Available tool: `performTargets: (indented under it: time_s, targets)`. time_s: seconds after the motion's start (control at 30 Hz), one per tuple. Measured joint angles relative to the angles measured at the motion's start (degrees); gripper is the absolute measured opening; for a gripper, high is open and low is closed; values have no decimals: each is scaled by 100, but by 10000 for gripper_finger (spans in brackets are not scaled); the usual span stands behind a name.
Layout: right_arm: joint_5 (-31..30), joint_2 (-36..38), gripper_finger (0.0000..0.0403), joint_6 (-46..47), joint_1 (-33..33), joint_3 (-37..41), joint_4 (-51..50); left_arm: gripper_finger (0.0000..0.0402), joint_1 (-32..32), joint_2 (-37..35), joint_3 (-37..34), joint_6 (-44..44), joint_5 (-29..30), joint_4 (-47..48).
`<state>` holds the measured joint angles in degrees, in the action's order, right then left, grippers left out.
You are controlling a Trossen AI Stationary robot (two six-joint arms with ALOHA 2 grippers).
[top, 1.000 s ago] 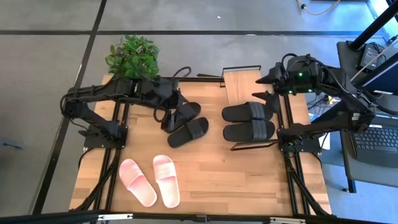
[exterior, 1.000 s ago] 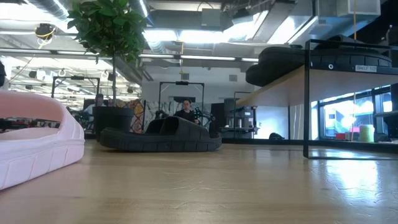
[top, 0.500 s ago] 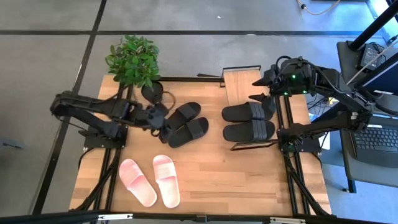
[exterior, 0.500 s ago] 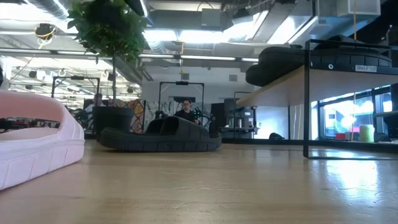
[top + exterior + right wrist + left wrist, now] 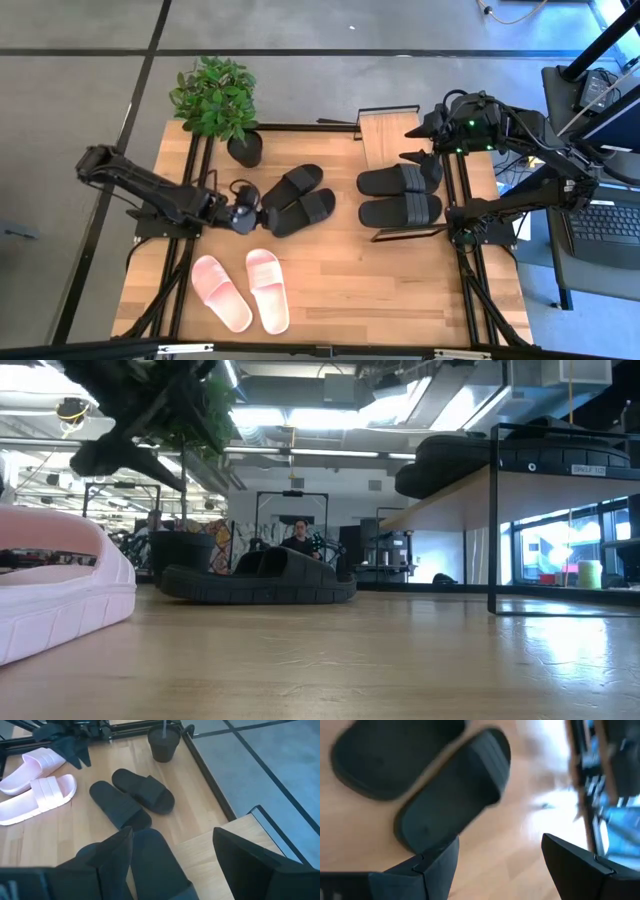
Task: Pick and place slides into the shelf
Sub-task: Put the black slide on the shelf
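Left arm has swung back off the potted plant [image 5: 215, 100] and dropped low; left gripper [image 5: 247, 207] now sits just beside the heel end of the loose black pair [image 5: 296, 198], fingers wide, holding nothing. I read that as lining up a pick. Right gripper [image 5: 423, 143] hasn't shifted: parked over the shelf [image 5: 385, 128], fingers wide and empty. Count from the high view: four black slides, two on the worktop [image 5: 390, 280] mid-left, two black slides [image 5: 400, 195] already on the shelf board; two pink slides [image 5: 240, 290] near the front, untouched. One shelf, one plant.
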<state>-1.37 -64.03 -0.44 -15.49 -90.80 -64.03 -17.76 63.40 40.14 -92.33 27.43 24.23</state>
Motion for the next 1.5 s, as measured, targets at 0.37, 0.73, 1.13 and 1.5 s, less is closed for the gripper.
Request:
performTargets:
  time_s: [0.37,0.73,1.13,1.5]
  targets:
    - [0,0,275,-57,0,0,-2,273,-249,245,-221,-953,152,-9]
    - [0,0,275,-132,0,0,-4,273,-210,765,-221,-1702,-216,-265]
    - [0,0,275,-132,-1,0,-7,273,-210,1401,-221,-2298,-607,-111]
    - [2,0,275,-132,0,0,-7,273,-116,1974,-221,-2886,-603,-134]
